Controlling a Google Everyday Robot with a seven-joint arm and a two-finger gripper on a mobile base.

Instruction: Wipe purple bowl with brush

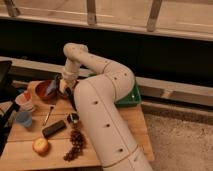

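Observation:
My gripper [62, 84] hangs from the white arm at the back of the wooden table [30, 161], right beside the red-orange bowl [45, 91] that has a blue item in it. A pale cream patch, which looks like the brush head [63, 90], shows just under the gripper. A dark shape that may be its black handle [71, 101] runs down along the arm's edge. The purple bowl shows only in part; the arm covers the table behind the gripper.
A pale cup [25, 101] and a blue cup [22, 119] stand at the left. A thin silvery utensil [48, 115], a black block [53, 128], a small dark round item [73, 118], grapes [75, 142] and an orange fruit [40, 145] lie in front. A green tray [129, 97] sits at the right.

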